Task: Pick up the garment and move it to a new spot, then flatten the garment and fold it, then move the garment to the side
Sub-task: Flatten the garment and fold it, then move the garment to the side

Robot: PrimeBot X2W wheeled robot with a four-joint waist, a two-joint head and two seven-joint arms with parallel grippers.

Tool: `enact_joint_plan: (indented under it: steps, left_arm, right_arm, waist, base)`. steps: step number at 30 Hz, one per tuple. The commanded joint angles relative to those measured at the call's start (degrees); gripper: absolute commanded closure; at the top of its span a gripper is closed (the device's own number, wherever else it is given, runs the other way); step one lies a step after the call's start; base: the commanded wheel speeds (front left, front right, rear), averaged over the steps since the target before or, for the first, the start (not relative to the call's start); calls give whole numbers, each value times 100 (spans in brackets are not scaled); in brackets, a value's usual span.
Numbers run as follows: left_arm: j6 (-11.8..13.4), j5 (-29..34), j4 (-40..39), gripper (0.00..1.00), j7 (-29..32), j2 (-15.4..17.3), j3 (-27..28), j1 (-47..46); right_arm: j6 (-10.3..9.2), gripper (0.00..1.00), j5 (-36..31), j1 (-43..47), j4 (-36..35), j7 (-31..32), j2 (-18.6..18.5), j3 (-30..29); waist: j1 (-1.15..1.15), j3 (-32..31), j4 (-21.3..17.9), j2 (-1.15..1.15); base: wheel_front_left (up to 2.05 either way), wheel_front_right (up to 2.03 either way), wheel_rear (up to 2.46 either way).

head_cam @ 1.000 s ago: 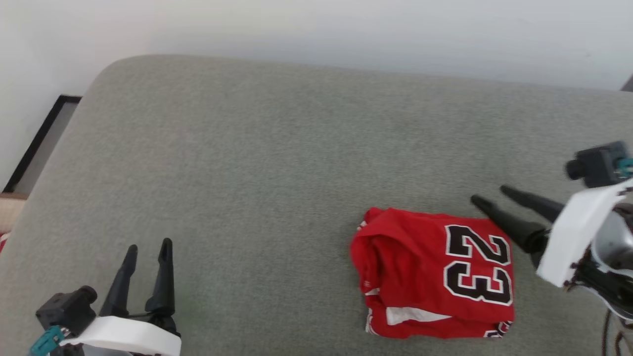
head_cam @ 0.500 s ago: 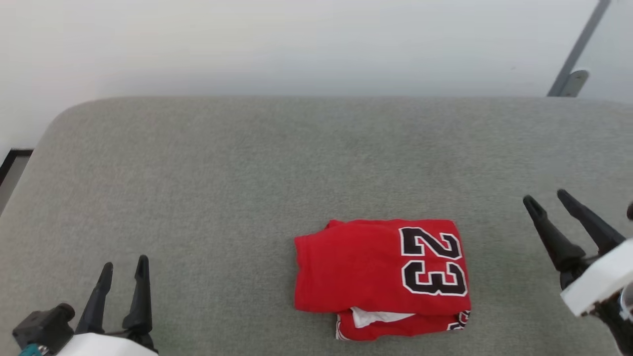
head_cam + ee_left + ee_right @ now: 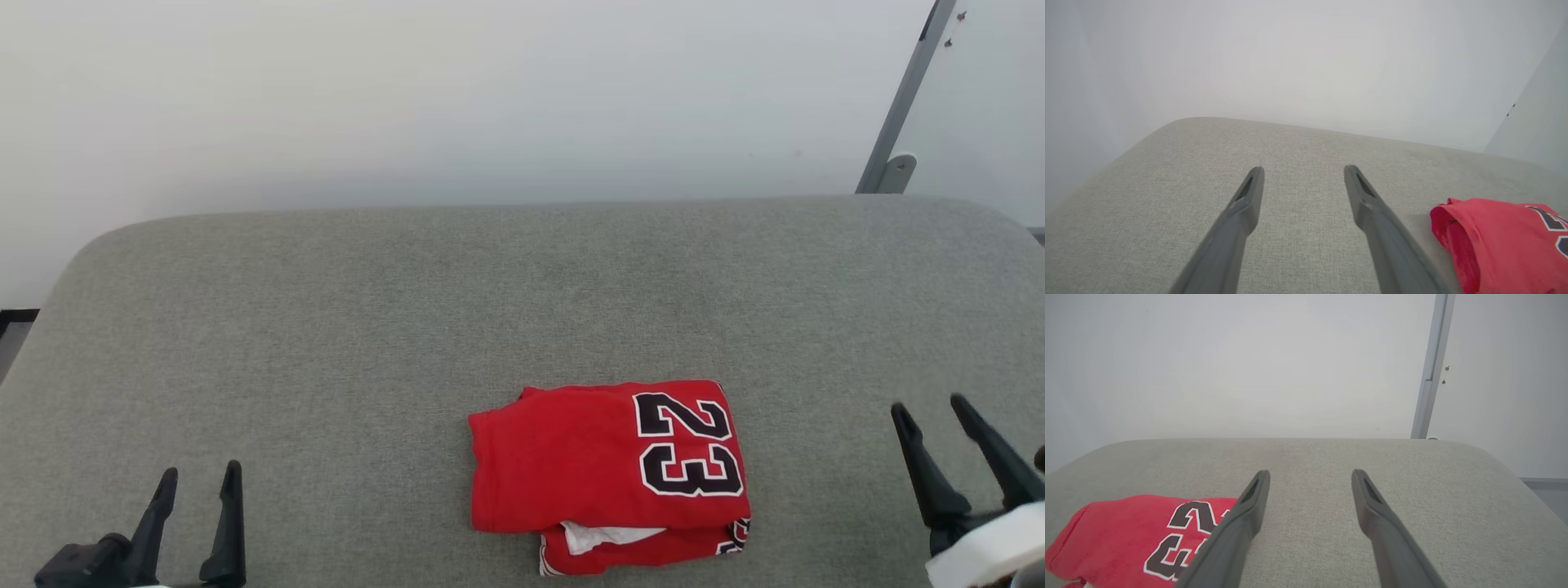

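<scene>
The garment (image 3: 608,474) lies folded into a compact red rectangle on the grey cushion (image 3: 408,327), near its front edge, with a black, white-outlined "23" facing up and a bit of white cloth peeking out underneath. It also shows as the garment (image 3: 1502,241) at the right of the left wrist view and the garment (image 3: 1139,535) at the lower left of the right wrist view. My left gripper (image 3: 197,479) stands open at the lower left, far from the cloth. My right gripper (image 3: 929,407) stands open to the right of it, apart and holding nothing.
A pale wall (image 3: 490,98) rises behind the cushion. A grey metal post (image 3: 898,106) stands at the back right. The cushion's rounded corners fall away at the far left and far right. A dark floor strip (image 3: 12,314) shows past the left edge.
The head camera has swung, so the whole scene shifted left and down. My right gripper has drawn back from the garment's right edge toward the lower right. The garment lies as folded.
</scene>
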Motion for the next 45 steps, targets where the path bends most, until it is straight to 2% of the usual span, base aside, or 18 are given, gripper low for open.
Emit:
enact_joint_plan:
  steps: [1, 6, 11, 15, 38, 45]
  left_arm:
    - [-48, 158, -4, 0, -30, -28, 29, 74]
    - [-98, 450, 38, 0, -29, -116, 106, 13]
    - [-134, 572, 94, 0, -30, -204, 209, -33]
    - [-139, 636, 94, 0, -30, -266, 306, -65]
    - [-145, 537, -65, 0, -30, -335, 250, -29]
    - [-145, 588, -80, 0, -31, -324, 178, -69]
  right_arm:
    - [0, 0, -78, 85, 171, -103, -3, 66]
    - [0, 0, -338, 104, 571, -224, 75, -35]
    - [-1, 0, -899, 192, 386, -223, 283, -452]
    - [-1, 0, -1027, 315, 251, -225, 578, -727]
    - [-1, 0, -1243, 709, -58, -226, 1292, -938]
    - [-1, 0, -1248, 743, 17, -227, 1318, -878]
  waist:
    - [0, -31, 26, 0]
    - [0, -72, 114, 0]
    - [0, -68, 139, 0]
    - [0, -62, 149, 0]
    - [0, 8, 211, 0]
    - [0, 28, 256, 0]
  base:
    - [0, 0, 0]
    - [0, 0, 0]
    - [0, 0, 0]
    - [0, 0, 0]
    - [0, 0, 0]
    - [0, 0, 0]
